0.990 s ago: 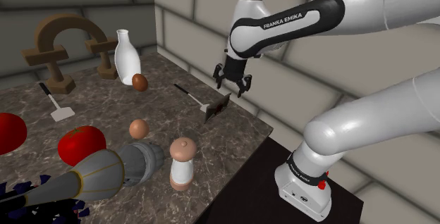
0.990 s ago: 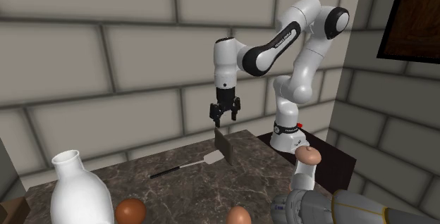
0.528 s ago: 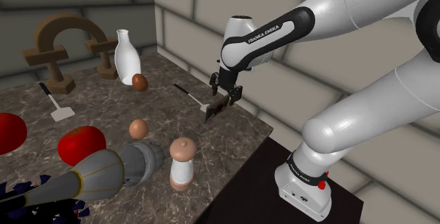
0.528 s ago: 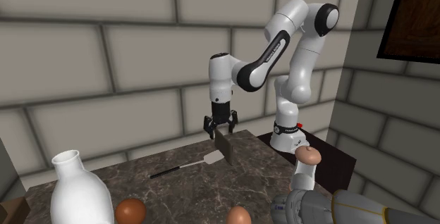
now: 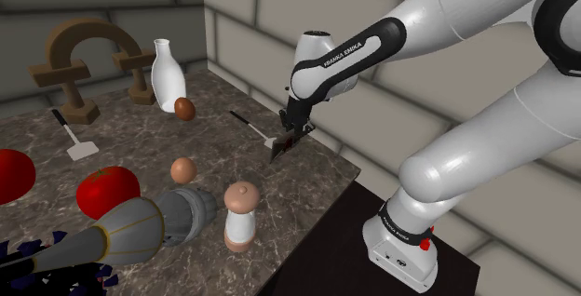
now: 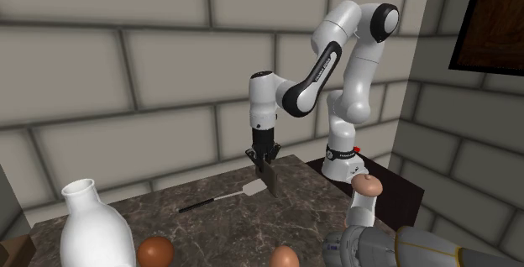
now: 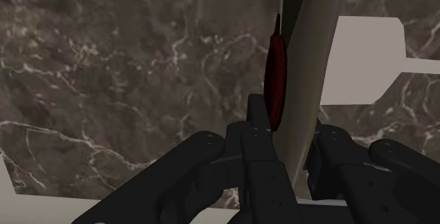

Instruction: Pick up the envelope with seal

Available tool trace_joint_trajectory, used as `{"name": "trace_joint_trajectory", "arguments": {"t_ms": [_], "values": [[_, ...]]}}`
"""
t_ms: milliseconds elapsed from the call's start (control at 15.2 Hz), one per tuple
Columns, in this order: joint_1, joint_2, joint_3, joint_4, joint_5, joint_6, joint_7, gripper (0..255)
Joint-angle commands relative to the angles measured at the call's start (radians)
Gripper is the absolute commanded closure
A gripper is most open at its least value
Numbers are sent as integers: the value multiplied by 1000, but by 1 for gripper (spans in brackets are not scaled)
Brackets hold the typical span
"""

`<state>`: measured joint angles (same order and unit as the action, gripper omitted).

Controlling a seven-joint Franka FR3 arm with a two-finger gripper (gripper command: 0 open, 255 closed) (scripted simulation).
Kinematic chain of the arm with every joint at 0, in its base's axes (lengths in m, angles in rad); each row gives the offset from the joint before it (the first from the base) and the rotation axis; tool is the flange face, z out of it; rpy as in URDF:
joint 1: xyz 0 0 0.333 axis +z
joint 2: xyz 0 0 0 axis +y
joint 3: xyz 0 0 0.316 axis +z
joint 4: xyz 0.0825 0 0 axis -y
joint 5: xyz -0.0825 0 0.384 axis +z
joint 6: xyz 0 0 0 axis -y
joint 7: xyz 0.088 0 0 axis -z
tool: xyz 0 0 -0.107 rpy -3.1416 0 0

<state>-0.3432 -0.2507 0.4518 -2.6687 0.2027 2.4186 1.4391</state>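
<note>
- Shoulder view: the envelope stands on edge on the marble counter, near the corner closest to the stand. It is dark, with a red seal. The gripper sits over its top edge. Count: two spatulas, two brown eggs, two red fruits, one white bottle, one shaker. The arm reads "FRANKA EMIKA"
- Second exterior view: the envelope is upright and grey, just beside one spatula blade. One bottle and two eggs are in the foreground
- Wrist view: the envelope is edge-on, a thin grey-beige sheet with a dark red seal on one face. The fingers press both faces, pinching it
</note>
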Motion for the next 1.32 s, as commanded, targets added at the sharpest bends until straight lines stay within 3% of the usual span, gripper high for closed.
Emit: {"name": "trace_joint_trajectory", "arguments": {"t_ms": [0, 396, 1254], "values": [[0, 1, 0, 0, 0, 1, 0, 255], [0, 0, -1, 0, 0, 0, -1, 255], [14, -143, -39, 78, 20, -218, -22, 255]]}}
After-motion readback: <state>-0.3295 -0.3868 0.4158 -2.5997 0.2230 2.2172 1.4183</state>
